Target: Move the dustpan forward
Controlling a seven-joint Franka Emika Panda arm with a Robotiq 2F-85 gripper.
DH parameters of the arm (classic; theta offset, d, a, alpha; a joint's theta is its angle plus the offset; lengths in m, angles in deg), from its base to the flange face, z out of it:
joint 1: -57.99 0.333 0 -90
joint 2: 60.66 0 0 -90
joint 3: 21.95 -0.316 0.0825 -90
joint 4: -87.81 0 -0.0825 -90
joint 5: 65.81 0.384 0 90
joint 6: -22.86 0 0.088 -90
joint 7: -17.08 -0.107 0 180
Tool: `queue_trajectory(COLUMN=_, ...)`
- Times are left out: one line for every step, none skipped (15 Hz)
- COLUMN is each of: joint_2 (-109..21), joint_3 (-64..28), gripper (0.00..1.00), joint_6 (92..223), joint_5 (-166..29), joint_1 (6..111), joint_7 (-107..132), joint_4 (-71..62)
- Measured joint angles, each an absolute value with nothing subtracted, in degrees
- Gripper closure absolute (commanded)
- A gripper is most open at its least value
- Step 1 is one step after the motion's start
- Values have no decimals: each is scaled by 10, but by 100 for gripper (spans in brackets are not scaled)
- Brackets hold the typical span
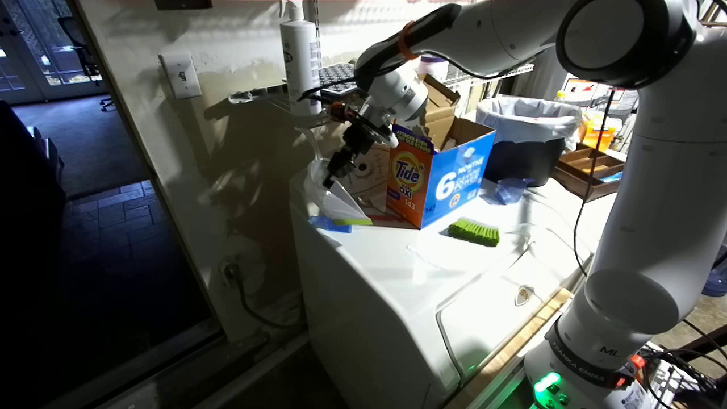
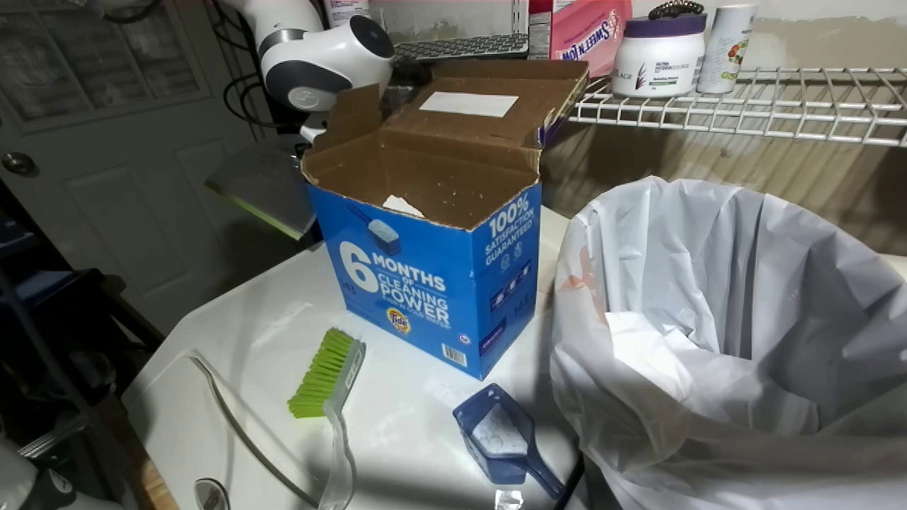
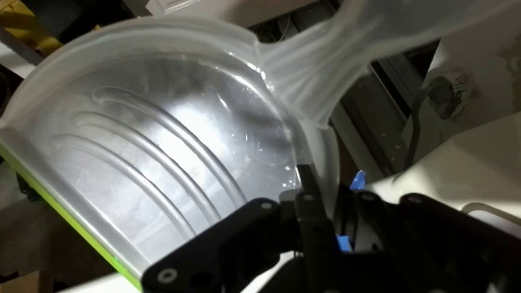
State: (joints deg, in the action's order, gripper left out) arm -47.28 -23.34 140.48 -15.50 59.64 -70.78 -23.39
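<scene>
Bright light falls across the white machine (image 1: pixel 392 255), with a scuffed wall (image 1: pixel 238 187) beside it that carries a switch (image 1: pixel 180 75). Through the wrist view I see my gripper (image 3: pixel 324 179) pinching the dustpan (image 3: pixel 195 134) by its side: one finger (image 3: pixel 307 181) lies along the inner face, and the second is on the outside, much of it lost in the dark. The dustpan is translucent, with three curved ribs across its floor, a green lip (image 3: pixel 71 221) along the front edge and a handle (image 3: pixel 346 53) running off past the top of the view. From both exterior views I place it beside the box (image 2: pixel 453 244), on the side away from the bin (image 1: pixel 519 162), tilted with its lip lowest, near the machine's corner by the wall. Close to that lip, in an exterior view, is a flat blue thing (image 1: pixel 330 224) I can't identify. The box stands upright with its top flaps raised and a white scrap (image 2: pixel 402 206) inside. Before its blue side lies the green-bristled brush (image 2: pixel 322 375). The scoop (image 2: pixel 506 471), blue and whitish inside, sits between box and bin. A pale liner (image 2: pixel 708 248) drapes the bin, and behind it a wire shelf (image 2: pixel 779 131) bears a purple-lidded jar (image 2: pixel 655 64).
</scene>
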Motion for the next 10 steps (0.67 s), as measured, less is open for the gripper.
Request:
queue_trajectory(joint_2=-472, joint_3=-233, gripper=98, joint_6=1405, joint_5=-153, joint_1=596, joint_7=-699, joint_4=-234)
queue_trajectory(joint_2=-471, joint_3=-232, gripper=98, joint_6=1405, joint_5=-152, joint_1=595, joint_7=-692, joint_4=-234)
queue_trajectory(joint_2=-470, joint_3=-231, gripper=98, joint_6=1405, joint_5=-152, joint_1=594, joint_7=-684, joint_4=-234)
queue_trajectory(joint_2=-469, joint_3=-229, gripper=98, joint_6=1405, joint_5=-152, joint_1=594, joint_7=-676, joint_4=-234)
queue_trajectory(joint_2=-467, joint_3=-227, gripper=98, joint_6=1406, joint_5=-152, joint_1=593, joint_7=-668, joint_4=-234)
queue_trajectory(joint_2=-466, joint_3=-225, gripper=98, joint_6=1406, joint_5=-152, joint_1=591, joint_7=-659, joint_4=-234)
queue_trajectory(joint_2=-465, joint_3=-223, gripper=98, joint_6=1408, joint_5=-152, joint_1=590, joint_7=-650, joint_4=-234)
queue_trajectory(joint_2=-463, joint_3=-221, gripper=98, joint_6=1409, joint_5=-152, joint_1=589, joint_7=-642, joint_4=-234)
queue_trajectory(joint_2=-463, joint_3=-219, gripper=98, joint_6=1410, joint_5=-152, joint_1=589, joint_7=-633, joint_4=-233)
queue_trajectory(joint_2=-462, joint_3=-219, gripper=98, joint_6=1411, joint_5=-152, joint_1=589, joint_7=-627, joint_4=-233)
